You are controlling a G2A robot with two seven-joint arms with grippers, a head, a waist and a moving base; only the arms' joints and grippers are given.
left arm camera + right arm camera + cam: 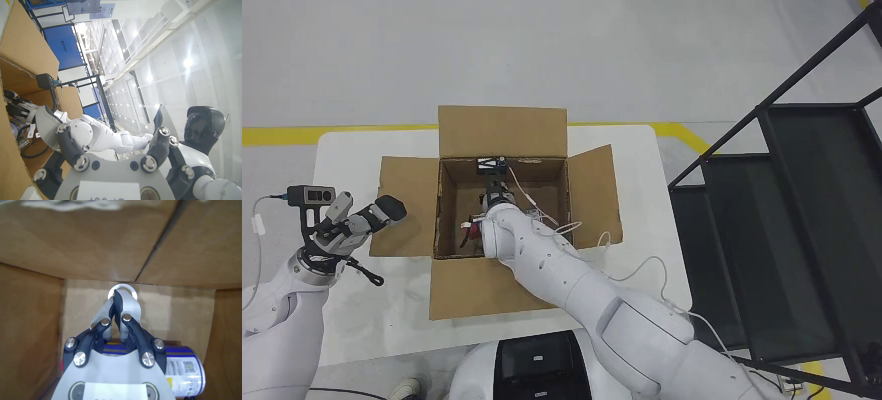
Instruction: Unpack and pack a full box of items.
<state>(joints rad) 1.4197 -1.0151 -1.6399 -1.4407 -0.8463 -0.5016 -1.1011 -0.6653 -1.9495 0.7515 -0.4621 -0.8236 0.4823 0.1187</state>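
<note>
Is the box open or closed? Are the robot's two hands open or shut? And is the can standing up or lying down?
box: open, all four flaps folded outward.
left gripper: jaws open, holding nothing, over the table beside the box.
right gripper: jaws shut, down inside the box.
can: lying on its side on the box floor.

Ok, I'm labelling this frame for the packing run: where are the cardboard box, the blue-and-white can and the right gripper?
cardboard box (502, 130), top view, on its far flap.
blue-and-white can (186, 366), right wrist view, on its labelled side.
right gripper (114, 297), right wrist view, midway between its fingertips.
</note>
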